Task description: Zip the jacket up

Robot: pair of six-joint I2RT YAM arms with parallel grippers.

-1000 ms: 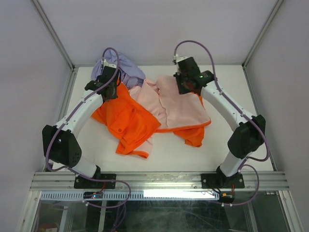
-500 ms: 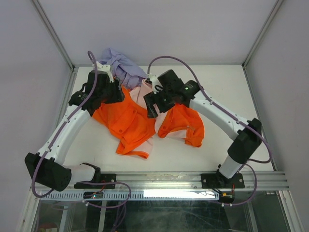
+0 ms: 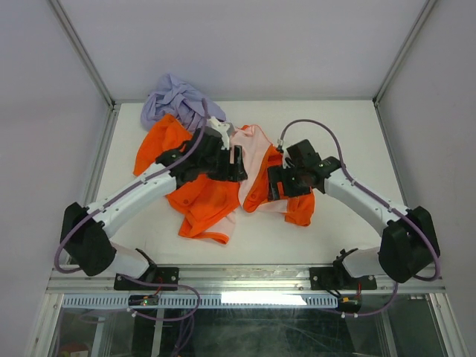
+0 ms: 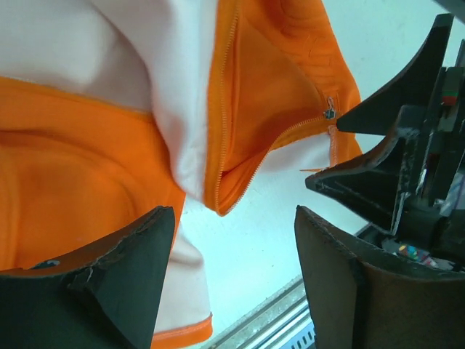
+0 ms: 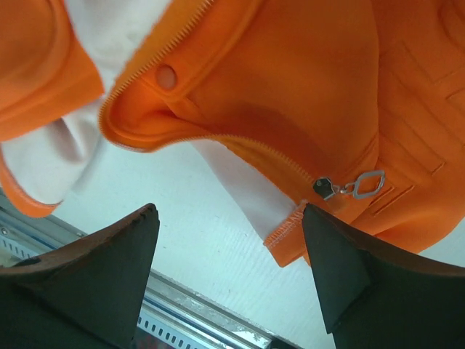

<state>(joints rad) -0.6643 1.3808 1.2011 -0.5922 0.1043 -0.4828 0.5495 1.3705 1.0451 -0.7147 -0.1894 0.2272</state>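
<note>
Presently, left jaws and right jaws are held spread, empty, above the jacket (image 3: pixel 204 201), presumably so the zipper pull (image 5: pixel 325 187) can be sighted.

A crumpled bright orange fabric jacket (image 3: pixel 204 201) lies centrally on the flat white table (image 3: pixel 349 126). A bunched lavender-purple cloth garment (image 3: pixel 175 97) sits just behind its left part, at the far-left corner.
</note>
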